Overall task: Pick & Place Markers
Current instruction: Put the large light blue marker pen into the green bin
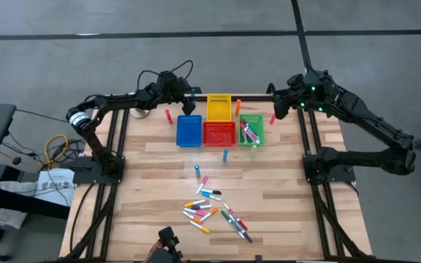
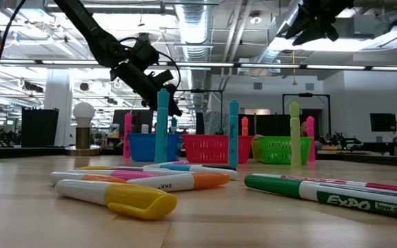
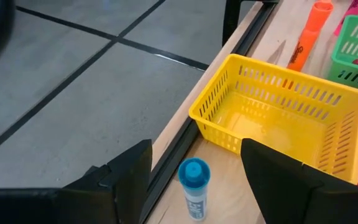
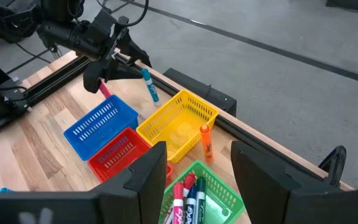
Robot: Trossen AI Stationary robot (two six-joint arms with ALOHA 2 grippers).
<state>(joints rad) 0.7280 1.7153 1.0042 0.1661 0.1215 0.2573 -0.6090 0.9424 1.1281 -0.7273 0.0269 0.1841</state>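
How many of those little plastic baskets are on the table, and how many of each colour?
blue basket: 1
yellow basket: 1
red basket: 1
green basket: 1
Total: 4

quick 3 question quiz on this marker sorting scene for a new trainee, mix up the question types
1. True or false: the yellow bin holds several markers.
2. Which bin has markers in it? A) the blue one B) the green bin C) the red one
3. Short answer: which gripper hovers by the upright blue-capped marker at the table's back edge?

Key
1. False: no marker shows in it.
2. B.
3. The left gripper, its fingers open.
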